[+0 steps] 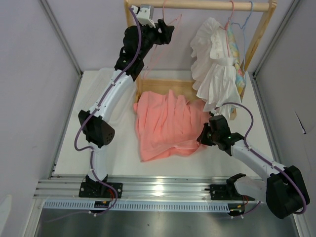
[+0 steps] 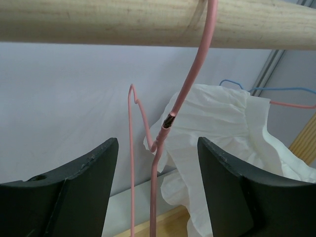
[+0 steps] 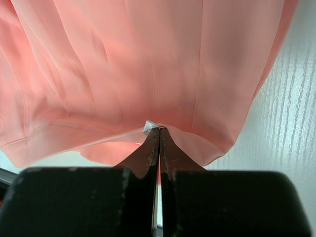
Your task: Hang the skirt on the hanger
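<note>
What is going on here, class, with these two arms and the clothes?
The left pincer is up at the wooden rail, open and straddling the thin pink hanger, which hangs there by its hook; it has not closed on it. The salmon-pink skirt lies crumpled on the table, and the right pincer is shut on its right edge. The skirt is not yet on the hanger.

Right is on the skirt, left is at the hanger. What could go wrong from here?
The right gripper is shut on only a thin edge of the skirt, so the cloth may slip out when lifted. The left gripper stands open around the thin hanger, which hangs loose on the rod. Closing may knock it aside.
</note>
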Controlling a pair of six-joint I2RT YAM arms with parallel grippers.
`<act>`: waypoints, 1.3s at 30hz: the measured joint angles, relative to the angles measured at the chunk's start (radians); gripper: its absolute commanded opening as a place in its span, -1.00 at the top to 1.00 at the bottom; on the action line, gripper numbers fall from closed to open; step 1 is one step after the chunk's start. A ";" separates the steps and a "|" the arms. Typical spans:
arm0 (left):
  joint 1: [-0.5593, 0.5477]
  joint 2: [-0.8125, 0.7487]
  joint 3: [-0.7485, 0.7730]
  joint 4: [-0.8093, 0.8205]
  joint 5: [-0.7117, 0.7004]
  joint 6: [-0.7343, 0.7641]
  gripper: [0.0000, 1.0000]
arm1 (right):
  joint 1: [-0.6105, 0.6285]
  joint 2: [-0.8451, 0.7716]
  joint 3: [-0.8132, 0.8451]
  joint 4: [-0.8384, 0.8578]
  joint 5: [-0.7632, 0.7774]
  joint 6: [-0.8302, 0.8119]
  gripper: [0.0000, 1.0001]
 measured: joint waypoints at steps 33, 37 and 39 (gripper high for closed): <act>0.035 -0.073 -0.109 0.151 0.138 -0.017 1.00 | -0.019 0.002 -0.015 0.009 -0.011 -0.013 1.00; 0.044 -0.076 -0.111 0.187 0.153 -0.023 1.00 | -0.019 0.008 -0.015 0.015 -0.016 -0.013 1.00; 0.045 -0.076 -0.111 0.199 0.154 -0.023 1.00 | -0.019 0.009 -0.015 0.016 -0.018 -0.013 1.00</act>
